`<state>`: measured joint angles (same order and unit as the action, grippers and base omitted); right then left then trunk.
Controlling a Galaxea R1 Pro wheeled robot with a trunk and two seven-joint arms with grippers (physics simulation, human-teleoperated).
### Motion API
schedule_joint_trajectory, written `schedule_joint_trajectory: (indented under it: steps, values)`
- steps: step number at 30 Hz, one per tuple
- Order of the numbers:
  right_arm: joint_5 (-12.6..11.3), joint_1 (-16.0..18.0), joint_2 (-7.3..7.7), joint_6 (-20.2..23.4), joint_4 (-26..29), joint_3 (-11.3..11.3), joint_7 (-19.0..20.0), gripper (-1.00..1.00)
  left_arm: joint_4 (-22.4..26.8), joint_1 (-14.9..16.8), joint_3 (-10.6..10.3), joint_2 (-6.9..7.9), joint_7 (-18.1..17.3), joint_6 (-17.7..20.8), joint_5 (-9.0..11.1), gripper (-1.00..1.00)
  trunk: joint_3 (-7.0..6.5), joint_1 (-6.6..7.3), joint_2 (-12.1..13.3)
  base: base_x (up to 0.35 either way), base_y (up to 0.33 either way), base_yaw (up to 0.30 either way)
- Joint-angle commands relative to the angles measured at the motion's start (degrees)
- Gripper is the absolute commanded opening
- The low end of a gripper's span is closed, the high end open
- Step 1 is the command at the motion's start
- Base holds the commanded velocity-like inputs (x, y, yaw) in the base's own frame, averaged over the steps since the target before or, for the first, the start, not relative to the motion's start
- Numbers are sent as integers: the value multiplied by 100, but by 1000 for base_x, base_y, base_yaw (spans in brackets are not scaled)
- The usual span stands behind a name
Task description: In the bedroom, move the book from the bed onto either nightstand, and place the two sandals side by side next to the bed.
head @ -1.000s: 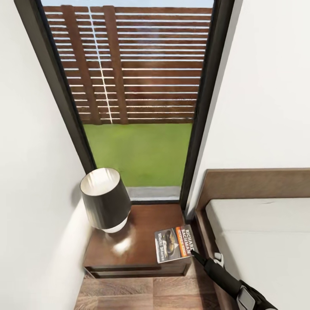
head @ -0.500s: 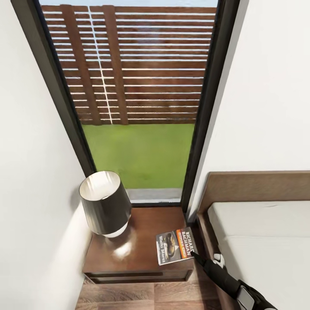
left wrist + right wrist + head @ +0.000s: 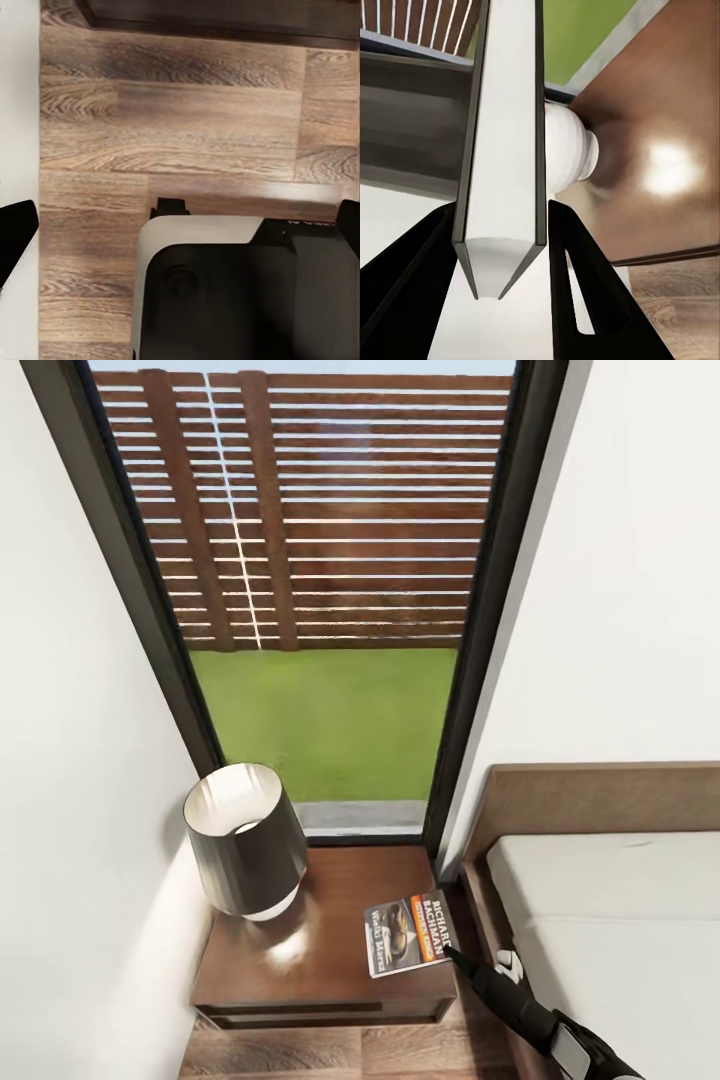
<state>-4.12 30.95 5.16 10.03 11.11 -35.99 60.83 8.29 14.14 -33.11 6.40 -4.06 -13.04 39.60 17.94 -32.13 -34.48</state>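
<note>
My right claw (image 3: 502, 259) is clamped on the thick hardcover book with the dark cover and orange picture (image 3: 405, 935), its black fingers (image 3: 412, 285) pressing either side of the pale page edge. The book sits over the near right corner of the low dark brown glossy nightstand (image 3: 300, 960), close to the gap beside the dark wood bed with its light-grey mattress (image 3: 610, 950). I cannot tell whether it rests flat on the worktop. If I let go with it overhanging, I judge it could tip into that gap. The black-shaded lamp with a white base (image 3: 245, 840) crowds the left half, so the free worktop lies between lamp and book. My left claw (image 3: 180, 225) hangs over the wood-plank floor (image 3: 172, 127), fingers spread wide, empty
</note>
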Motion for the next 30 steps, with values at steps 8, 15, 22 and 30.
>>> schedule_joint_trajectory:
  steps: [8,15,22,30]
  values:
    - [-52,5,2,149,-3,5,-38,-100,0,247,-38,3,-25,-18,59,100,8,-2,-7,26,13,0]
    - [-54,5,-3,321,3,5,-233,-100,2,361,-38,0,-25,-21,60,100,8,-2,-7,7,4,0]
    - [-54,7,16,363,5,5,-283,-100,-5,389,-38,8,-25,-28,60,100,8,-2,-7,97,70,0]
    - [-54,7,24,389,5,5,-246,-100,-10,395,-42,6,-25,-39,58,100,8,-2,-7,49,30,0]
